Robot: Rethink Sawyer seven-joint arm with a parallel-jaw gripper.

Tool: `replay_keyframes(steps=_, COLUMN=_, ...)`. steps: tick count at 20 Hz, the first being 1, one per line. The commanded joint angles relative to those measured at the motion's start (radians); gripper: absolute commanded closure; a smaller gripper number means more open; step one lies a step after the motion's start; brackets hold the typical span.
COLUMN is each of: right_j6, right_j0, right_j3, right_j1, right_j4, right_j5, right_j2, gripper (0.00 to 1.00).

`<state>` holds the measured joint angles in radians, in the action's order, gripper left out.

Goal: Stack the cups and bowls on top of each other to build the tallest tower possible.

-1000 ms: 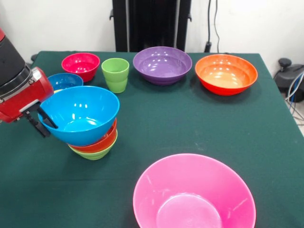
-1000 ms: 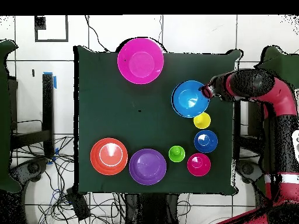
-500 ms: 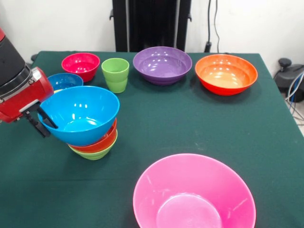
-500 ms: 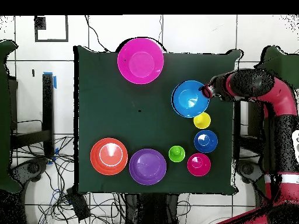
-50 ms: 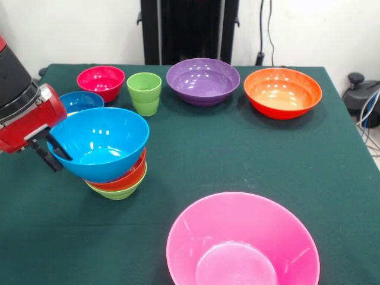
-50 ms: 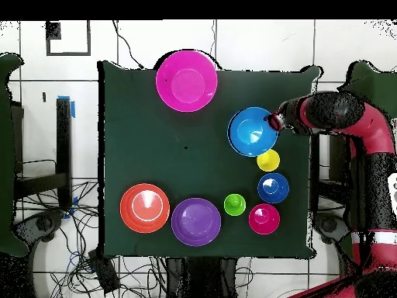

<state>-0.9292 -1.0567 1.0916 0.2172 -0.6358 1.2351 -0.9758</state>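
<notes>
The tower stands at the table's left in the front view: a large light blue bowl [image 5: 101,142] [image 6: 252,130] nested on a small orange-red bowl [image 5: 129,177], which sits in a small light green bowl [image 5: 119,193]. My gripper [image 5: 53,153] [image 6: 273,122] is shut on the light blue bowl's left rim, one finger inside and one outside. Behind the tower are a small dark blue bowl [image 5: 80,101] [image 6: 273,188], a magenta-red bowl [image 5: 101,80] and a light green cup [image 5: 144,93]. Only the overhead view clearly shows the yellow cup [image 6: 268,161], close beside the tower.
A large purple bowl [image 5: 203,80] and a large orange bowl [image 5: 282,92] stand along the far side of the green-covered table [image 5: 237,160]. A large pink bowl [image 5: 242,243] sits at the near edge. Cables and a black stand lie beyond the table.
</notes>
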Motion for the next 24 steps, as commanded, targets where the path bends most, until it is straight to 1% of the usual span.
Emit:
replay_keyframes(steps=1, right_j6=0.213, right_j0=0.041, right_j3=0.075, right_j1=0.023, right_j4=-0.019, right_j5=0.004, right_j2=0.054, gripper=1.00)
replay_keyframes(steps=7, right_j6=0.194, right_j0=0.043, right_j3=0.104, right_j1=0.019, right_j4=-0.035, right_j5=-0.041, right_j2=0.058, gripper=1.00)
replay_keyframes(steps=12, right_j6=0.140, right_j0=0.036, right_j3=0.165, right_j1=0.049, right_j4=-0.030, right_j5=-0.058, right_j2=0.061, gripper=1.00)
replay_keyframes(steps=20, right_j6=0.088, right_j0=0.042, right_j3=0.211, right_j1=0.062, right_j4=-0.037, right_j5=-0.106, right_j2=0.067, gripper=1.00)
replay_keyframes(steps=24, right_j6=0.082, right_j0=0.051, right_j3=0.213, right_j1=0.066, right_j4=-0.037, right_j5=-0.112, right_j2=0.073, gripper=1.00)
